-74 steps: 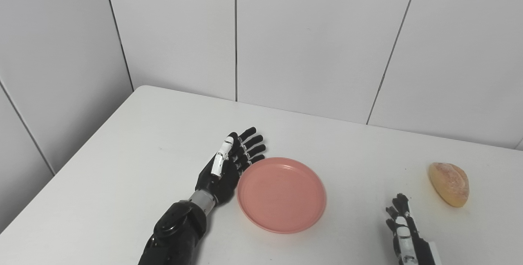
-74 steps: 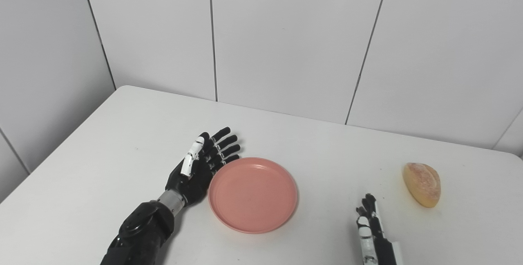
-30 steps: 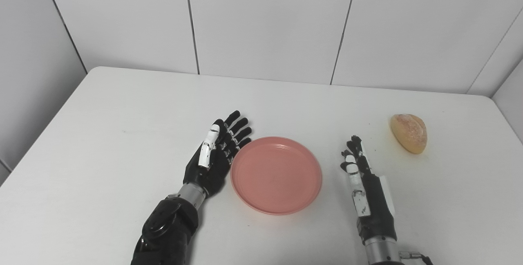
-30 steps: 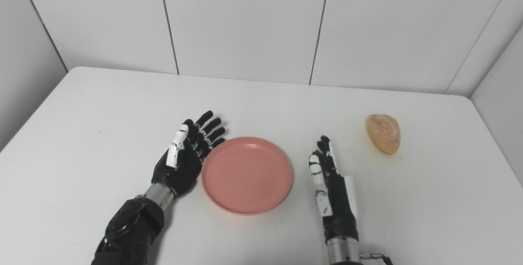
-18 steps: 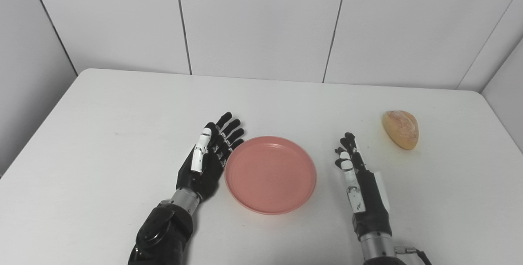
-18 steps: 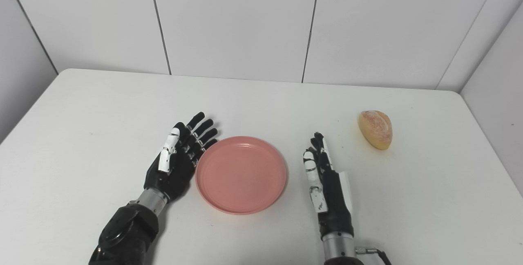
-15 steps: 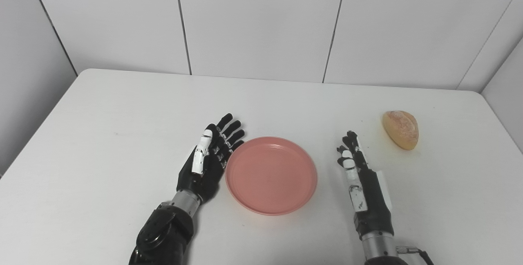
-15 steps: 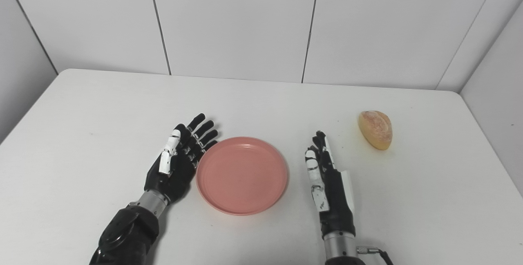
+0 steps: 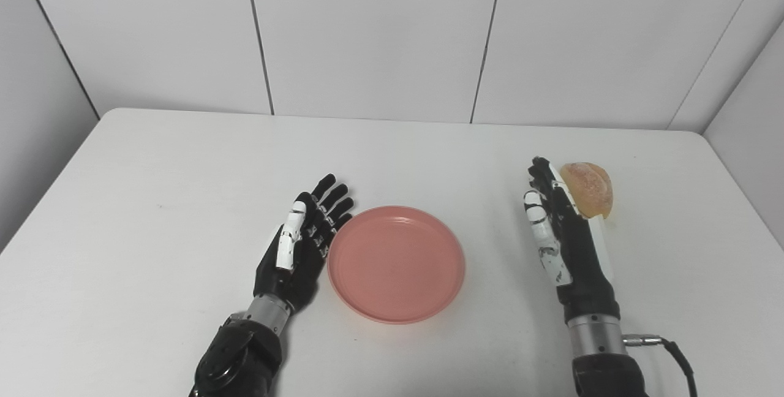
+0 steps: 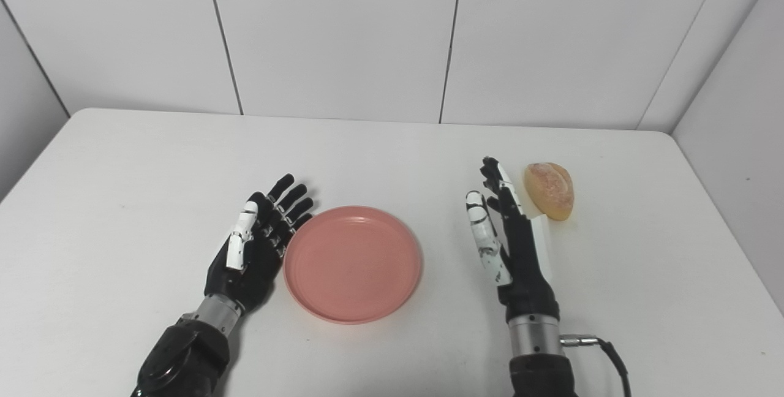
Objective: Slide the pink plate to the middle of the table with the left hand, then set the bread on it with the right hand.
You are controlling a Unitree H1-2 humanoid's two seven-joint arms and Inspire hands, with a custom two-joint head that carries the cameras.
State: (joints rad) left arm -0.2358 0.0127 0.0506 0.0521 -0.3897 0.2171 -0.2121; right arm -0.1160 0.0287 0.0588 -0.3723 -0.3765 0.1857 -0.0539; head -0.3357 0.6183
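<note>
Surroundings: white table (image 10: 122, 201) set in a corner of white panelled walls.
Pink plate (image 10: 352, 264): lies flat near the middle of the table, between the two hands; nothing on it.
Left hand (image 10: 254, 244): rests edge-on against the plate's left rim, or just beside it; contact cannot be confirmed. Fingers straight and spread, holding nothing.
Right hand (image 10: 505, 234): stands edge-on, palm turned toward the plate, fingers extended and slightly apart, holding nothing.
Bread (image 10: 549, 190): lies on the table just beside the right hand's fingertips, on their outer, back-of-hand side. In the left eye view the hand partly covers it; the right eye view shows a narrow gap.
Long axis: the bread runs roughly front to back, nearly parallel to the right hand's fingers.
Nearer hand: right; the left hand is well apart from the bread, beyond the plate.
Step in hand (judgement): plate slide looks finished; reach for the bread is under way.
Next move (judgement): the palm faces away from the bread, so the right hand must pass over or around it, or turn, before closing across the short axis.
</note>
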